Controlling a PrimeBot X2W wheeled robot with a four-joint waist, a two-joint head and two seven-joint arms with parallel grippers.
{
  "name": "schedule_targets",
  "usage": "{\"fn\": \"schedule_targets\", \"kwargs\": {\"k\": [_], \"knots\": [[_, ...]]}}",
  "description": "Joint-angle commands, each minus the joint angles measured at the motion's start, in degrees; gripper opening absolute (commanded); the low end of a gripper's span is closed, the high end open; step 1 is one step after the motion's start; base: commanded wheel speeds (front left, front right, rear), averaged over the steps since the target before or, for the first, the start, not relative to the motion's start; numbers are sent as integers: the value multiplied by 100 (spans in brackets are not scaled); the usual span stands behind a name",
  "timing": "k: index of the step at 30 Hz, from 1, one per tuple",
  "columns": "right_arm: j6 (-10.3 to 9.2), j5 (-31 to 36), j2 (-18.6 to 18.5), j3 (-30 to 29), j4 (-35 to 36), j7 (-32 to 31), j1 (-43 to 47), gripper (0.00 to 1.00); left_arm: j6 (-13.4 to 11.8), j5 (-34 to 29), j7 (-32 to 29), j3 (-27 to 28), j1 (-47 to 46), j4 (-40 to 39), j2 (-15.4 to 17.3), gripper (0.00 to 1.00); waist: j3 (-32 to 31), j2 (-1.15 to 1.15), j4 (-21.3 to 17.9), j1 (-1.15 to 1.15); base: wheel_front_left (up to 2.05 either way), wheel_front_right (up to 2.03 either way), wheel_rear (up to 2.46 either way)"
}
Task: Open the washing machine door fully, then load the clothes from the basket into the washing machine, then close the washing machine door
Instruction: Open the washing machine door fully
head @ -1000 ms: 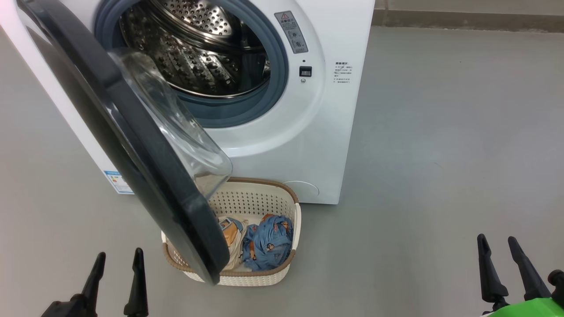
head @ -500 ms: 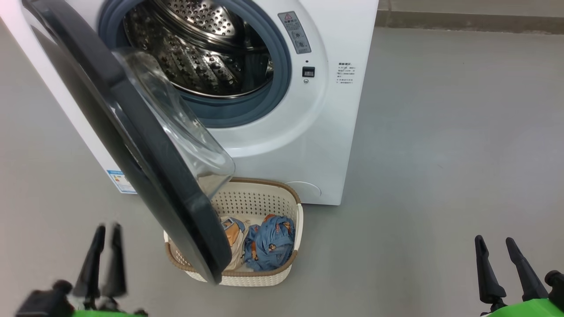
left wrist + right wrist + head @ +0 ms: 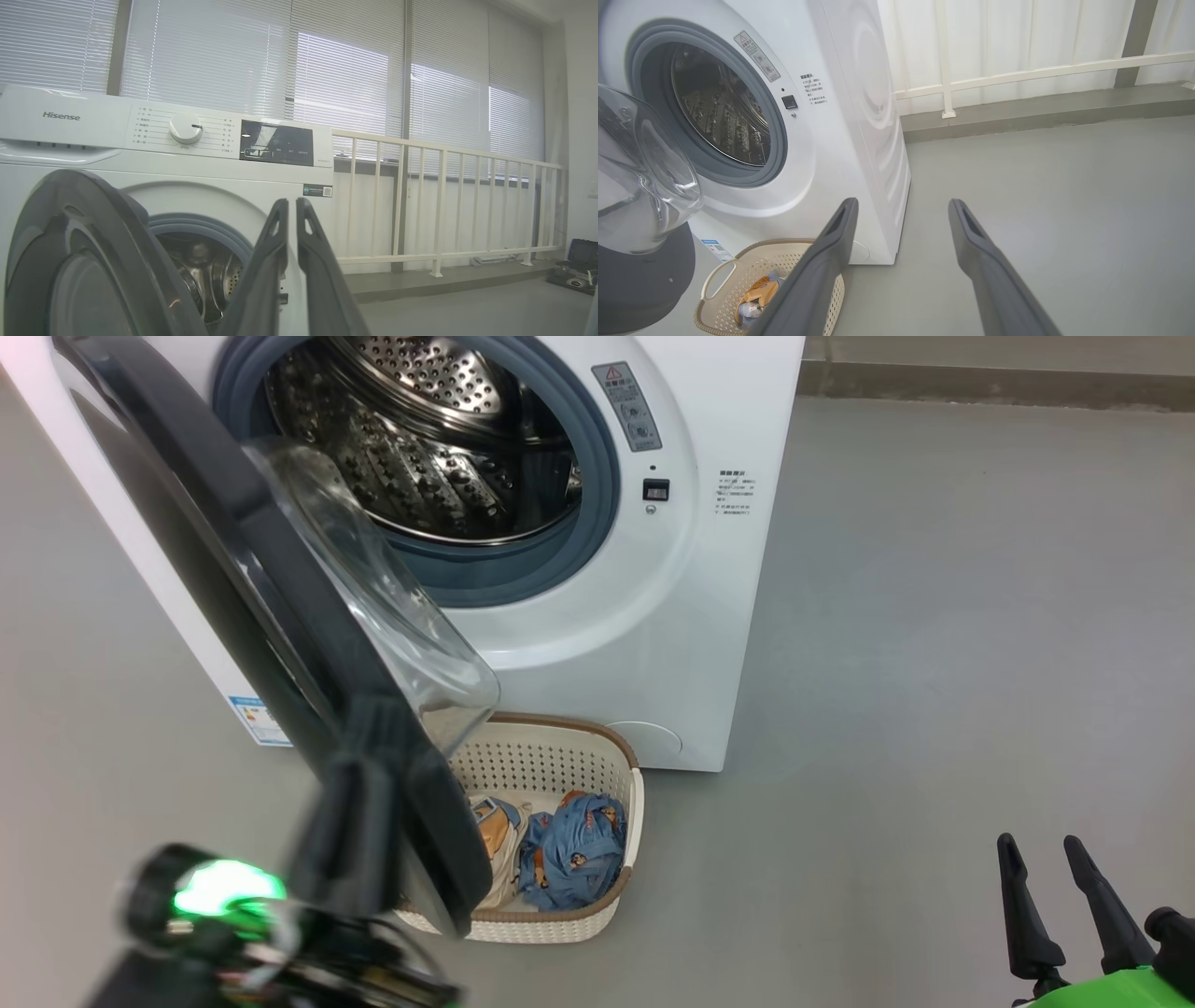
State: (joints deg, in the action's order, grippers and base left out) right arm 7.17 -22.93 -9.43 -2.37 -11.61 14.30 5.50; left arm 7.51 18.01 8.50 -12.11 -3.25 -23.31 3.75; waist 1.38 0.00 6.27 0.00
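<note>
Washing machine door (image 3: 271, 607) stands open near basket (image 3: 537, 761)

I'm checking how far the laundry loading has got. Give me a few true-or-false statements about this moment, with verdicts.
1. The clothes lie in the basket. True.
2. A garment lies in the washing machine drum. False: the part of the drum in view is bare steel.
3. The left gripper is shut with nothing between its fingers. True.
4. The right gripper grips the washing machine door. False: it is open, over the floor, well apart from the door.
5. The door is closed. False: it stands ajar, overhanging the basket.
</note>
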Motion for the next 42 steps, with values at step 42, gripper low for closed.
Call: {"fn": "schedule_targets", "kwargs": {"k": [42], "knots": [[32,199,-96,176,207,70,-75,100,-629,1043,18,-883,-780,3076,-65,0,135,0,118,0,0,0,0]]}}
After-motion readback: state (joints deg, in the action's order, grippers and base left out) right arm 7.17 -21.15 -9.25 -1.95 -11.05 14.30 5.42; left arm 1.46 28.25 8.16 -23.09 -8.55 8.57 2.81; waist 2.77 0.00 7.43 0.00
